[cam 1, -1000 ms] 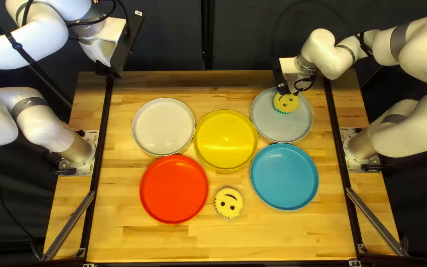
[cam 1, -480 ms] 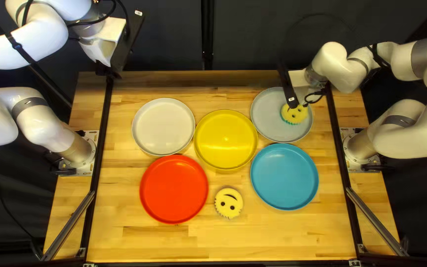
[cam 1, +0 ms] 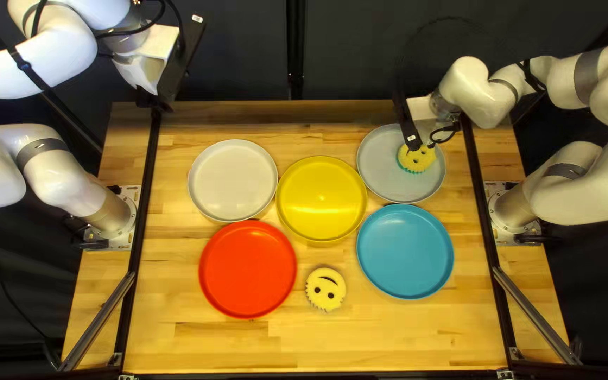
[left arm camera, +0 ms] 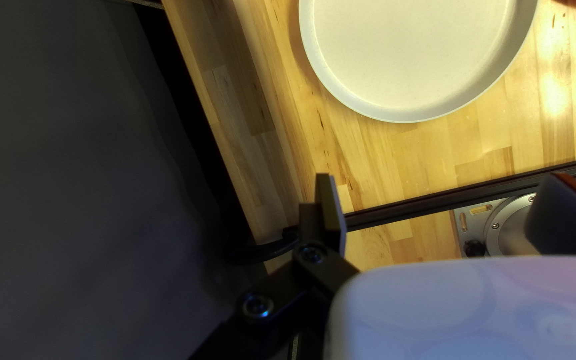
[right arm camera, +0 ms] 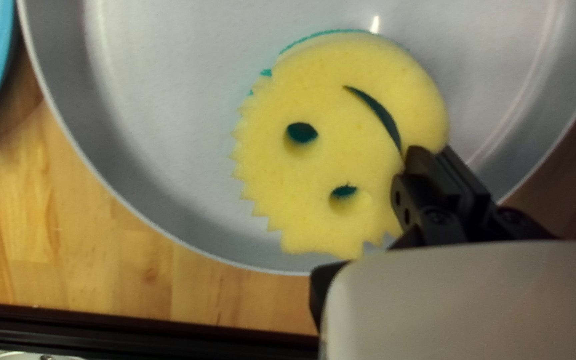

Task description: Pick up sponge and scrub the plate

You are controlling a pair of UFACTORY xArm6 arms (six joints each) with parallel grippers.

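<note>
The right gripper [cam 1: 413, 146] presses a yellow sponge [cam 1: 416, 158] onto the grey plate [cam 1: 383, 177].
Its fingers are clamped on the sponge's edge, and the sponge lies flat in the plate's right half, at the far right of the desk [cam 1: 335, 338]. The left gripper [left arm camera: 438, 192] hangs above the desk's far left corner, fingers wide apart and empty. A second sponge [cam 1: 325, 288] lies between the orange plate [cam 1: 247, 268] and the blue plate [cam 1: 405, 250].

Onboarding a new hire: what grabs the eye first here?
The right pincer, shut on a round yellow smiley-face foam sponge, holds it on the round grey plate at the far right of the top left view. An identical sponge lies on the wooden table between the round orange plate and round blue plate.
</note>
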